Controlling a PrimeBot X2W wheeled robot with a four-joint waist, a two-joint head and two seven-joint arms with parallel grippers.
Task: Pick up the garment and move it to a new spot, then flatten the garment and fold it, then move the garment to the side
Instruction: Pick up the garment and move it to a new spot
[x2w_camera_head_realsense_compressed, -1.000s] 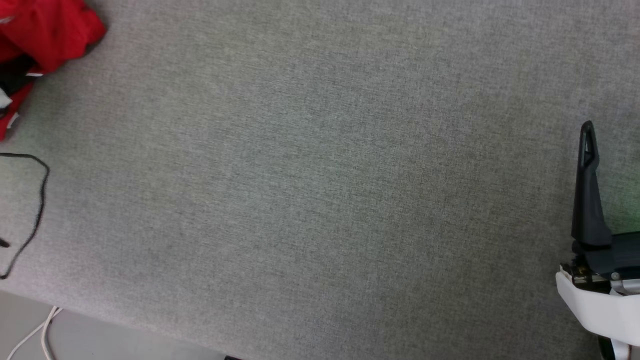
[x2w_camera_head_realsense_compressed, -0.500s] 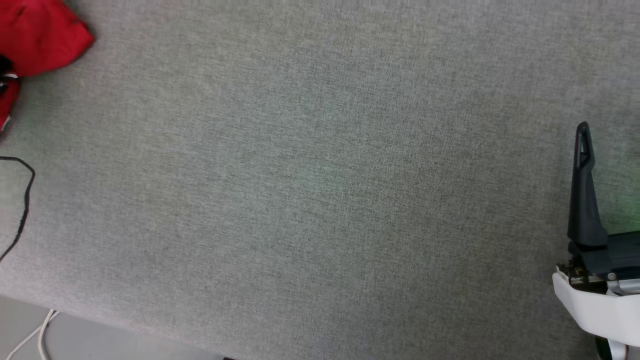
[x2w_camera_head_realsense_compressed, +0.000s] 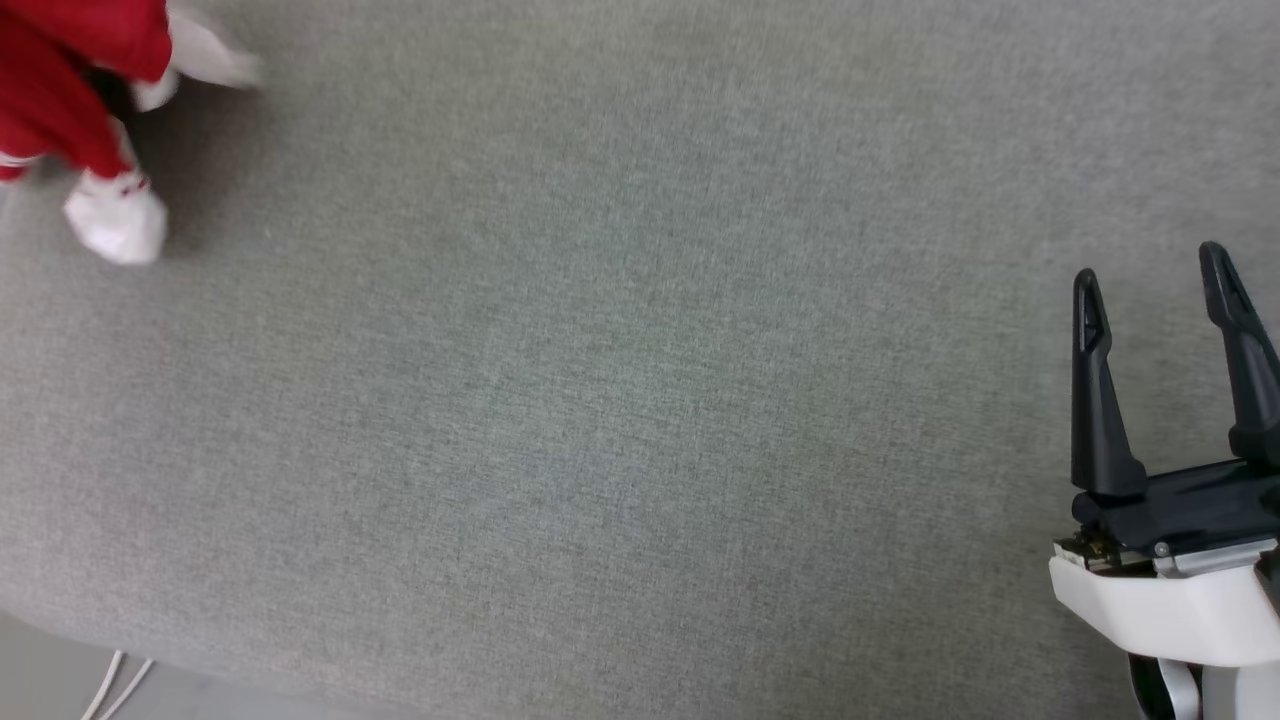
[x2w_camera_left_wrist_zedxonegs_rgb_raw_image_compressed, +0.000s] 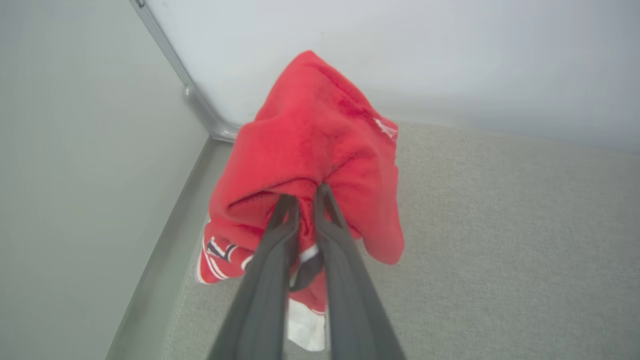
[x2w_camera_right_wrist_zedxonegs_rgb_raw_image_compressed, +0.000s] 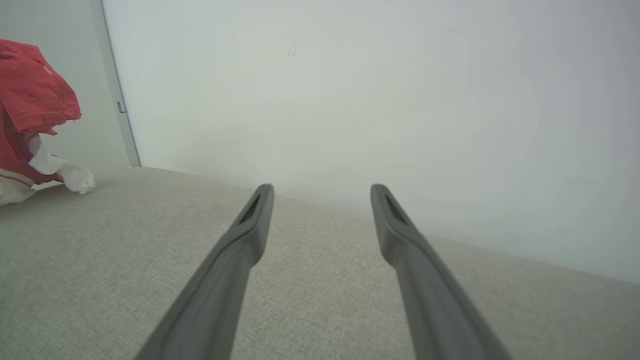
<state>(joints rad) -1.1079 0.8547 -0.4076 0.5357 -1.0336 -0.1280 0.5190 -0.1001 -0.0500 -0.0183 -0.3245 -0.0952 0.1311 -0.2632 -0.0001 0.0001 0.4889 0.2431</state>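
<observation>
Fingers (x2w_camera_left_wrist_zedxonegs_rgb_raw_image_compressed: 279, 235) of the left gripper (x2w_camera_left_wrist_zedxonegs_rgb_raw_image_compressed: 305, 195) clamp a thin red fold of the shirt (x2w_camera_left_wrist_zedxonegs_rgb_raw_image_compressed: 310, 140); the bunch hanging beneath them could slip out, while the right gripper (x2w_camera_head_realsense_compressed: 1148, 268) stands with its fingers apart.

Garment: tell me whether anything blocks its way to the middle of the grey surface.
Nothing visible does. The left gripper is shut on the garment near the middle of the bunch; no object lies on the grey surface between it and the open right gripper.
</observation>
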